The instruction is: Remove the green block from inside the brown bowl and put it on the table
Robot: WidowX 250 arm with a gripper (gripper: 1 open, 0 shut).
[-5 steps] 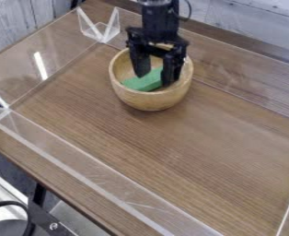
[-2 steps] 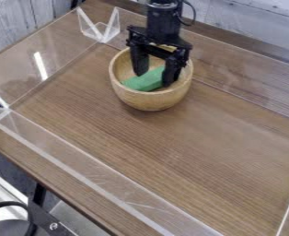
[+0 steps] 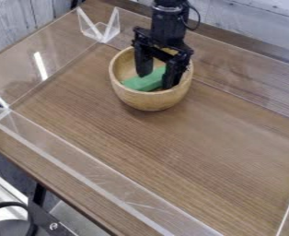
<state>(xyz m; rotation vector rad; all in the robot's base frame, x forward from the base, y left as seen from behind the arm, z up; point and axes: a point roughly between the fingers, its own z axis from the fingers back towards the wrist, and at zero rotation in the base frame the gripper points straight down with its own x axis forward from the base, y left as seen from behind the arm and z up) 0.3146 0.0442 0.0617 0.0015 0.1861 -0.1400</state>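
The brown bowl point(image 3: 150, 95) stands on the table point(image 3: 159, 157) at the far middle. Inside it lies the green block point(image 3: 142, 84), partly covered by the fingers. My black gripper point(image 3: 158, 72) points down into the bowl with its jaws open, one finger at the block's left part and the other near the bowl's right wall. I cannot tell whether the fingertips touch the block.
Low clear acrylic walls point(image 3: 37, 138) edge the tabletop. A clear angled piece point(image 3: 100, 26) sits at the far left corner. Bare wood-grain surface stretches in front of the bowl and to its right.
The gripper has shifted slightly to the right over the bowl. The bowl and the block have not moved.
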